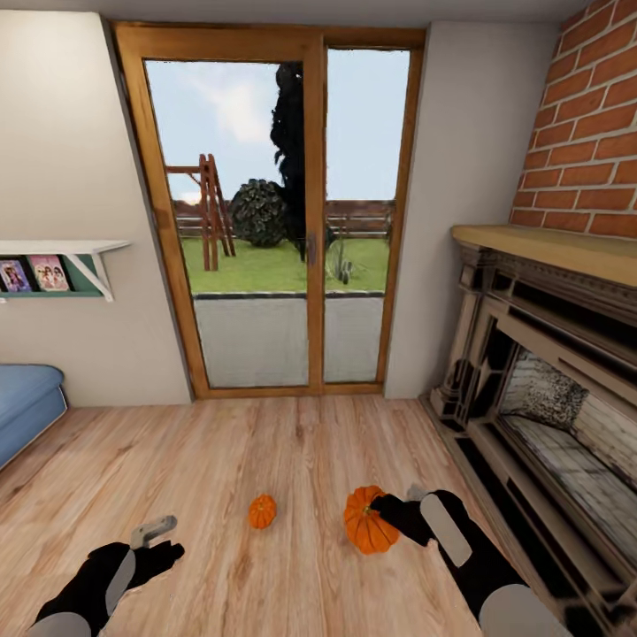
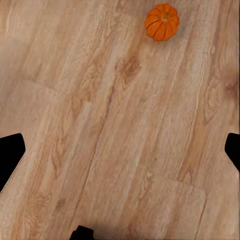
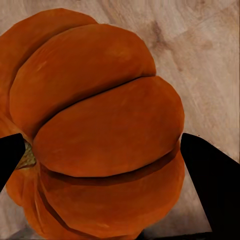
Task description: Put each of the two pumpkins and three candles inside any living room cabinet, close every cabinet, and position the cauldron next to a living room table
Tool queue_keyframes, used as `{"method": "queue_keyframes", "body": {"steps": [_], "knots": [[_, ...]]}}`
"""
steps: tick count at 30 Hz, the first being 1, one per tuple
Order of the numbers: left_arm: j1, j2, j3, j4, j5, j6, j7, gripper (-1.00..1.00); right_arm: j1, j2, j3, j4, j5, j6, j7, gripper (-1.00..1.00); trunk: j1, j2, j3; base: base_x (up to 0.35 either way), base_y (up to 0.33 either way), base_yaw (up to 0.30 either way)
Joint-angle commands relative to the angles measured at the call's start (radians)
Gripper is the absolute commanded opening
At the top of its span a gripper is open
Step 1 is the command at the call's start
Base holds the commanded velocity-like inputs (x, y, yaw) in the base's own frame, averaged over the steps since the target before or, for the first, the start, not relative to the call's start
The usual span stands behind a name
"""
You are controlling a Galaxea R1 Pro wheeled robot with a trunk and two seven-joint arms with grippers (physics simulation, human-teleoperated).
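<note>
Two orange ribbed pumpkins are in the head view. The smaller-looking pumpkin (image 1: 262,511) lies on the wooden floor ahead of me, and the left wrist view also shows this pumpkin (image 2: 161,22). My right gripper (image 1: 392,512) is shut on the other pumpkin (image 1: 366,522), which is held just above the floor. In the right wrist view that pumpkin (image 3: 100,130) sits between the two dark fingers, with the gripper (image 3: 107,165) closed around it. My left gripper (image 1: 157,541) hangs open over bare floor to the left, and its wrist view shows the gripper (image 2: 120,150) spread wide with nothing in it.
A wood-framed glass door (image 1: 274,212) to the garden stands straight ahead. A dark fireplace (image 1: 548,389) under a brick wall runs along the right. A blue sofa corner (image 1: 26,402) and a wall shelf (image 1: 62,265) are at the left. Open floor lies between them.
</note>
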Motion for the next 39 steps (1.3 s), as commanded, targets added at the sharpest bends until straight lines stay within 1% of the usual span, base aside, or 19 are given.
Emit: {"method": "queue_keyframes", "body": {"steps": [1,2,3,7,9,20,26,33,37,39], "knots": [[-0.013,0.0,0.0,-0.005,-0.003,0.006,0.0,1.0,-0.019,0.002,-0.022,0.0,-0.001,0.046,-0.004,-1.0,0.0,0.0,0.0,0.332,0.0,0.0],[-0.028,0.0,0.0,-0.01,-0.006,0.013,0.002,1.0,-0.036,0.006,-0.043,0.0,-0.001,0.094,-0.001,-1.0,0.0,0.0,0.0,0.332,0.0,0.0],[-0.034,-0.001,0.0,-0.012,-0.007,0.016,0.002,1.0,-0.042,0.005,-0.053,0.001,-0.002,0.109,0.001,-1.0,0.0,0.0,0.0,0.332,0.0,0.0],[-0.05,-0.008,-0.003,-0.014,-0.007,0.034,-0.001,1.0,-0.053,0.0,-0.104,-0.016,-0.003,0.132,0.005,-1.0,0.0,0.0,0.0,0.333,0.0,0.0],[-0.059,-0.009,-0.003,-0.015,-0.007,0.043,0.0,1.0,-0.056,-0.003,-0.113,-0.027,-0.003,0.14,0.004,-1.0,0.0,0.0,0.0,0.333,0.0,0.0],[-0.064,-0.01,-0.004,-0.015,-0.007,0.046,0.001,1.0,-0.053,-0.002,-0.117,-0.055,-0.003,0.142,0.003,-1.0,0.0,0.0,0.0,0.333,0.0,0.0],[-0.064,-0.01,-0.004,-0.015,-0.006,0.046,-0.003,1.0,-0.044,-0.001,-0.115,-0.111,-0.004,0.143,0.003,-1.0,0.0,0.0,0.0,0.333,0.0,0.0],[-0.064,-0.007,-0.004,-0.015,0.001,0.047,-0.007,1.0,-0.043,0.0,-0.115,-0.12,-0.005,0.143,0.004,-1.0,0.0,0.0,0.0,0.333,0.0,0.0],[-0.065,-0.003,-0.001,-0.015,0.005,0.052,-0.015,1.0,-0.043,0.0,-0.115,-0.12,-0.005,0.142,0.004,-1.0,0.0,0.0,0.0,0.334,0.0,0.0],[-0.065,-0.001,0.002,-0.015,0.007,0.055,-0.033,1.0,-0.043,0.0,-0.115,-0.12,-0.005,0.142,0.005,-1.0,0.0,0.0,0.0,0.335,0.0,0.0]]}}
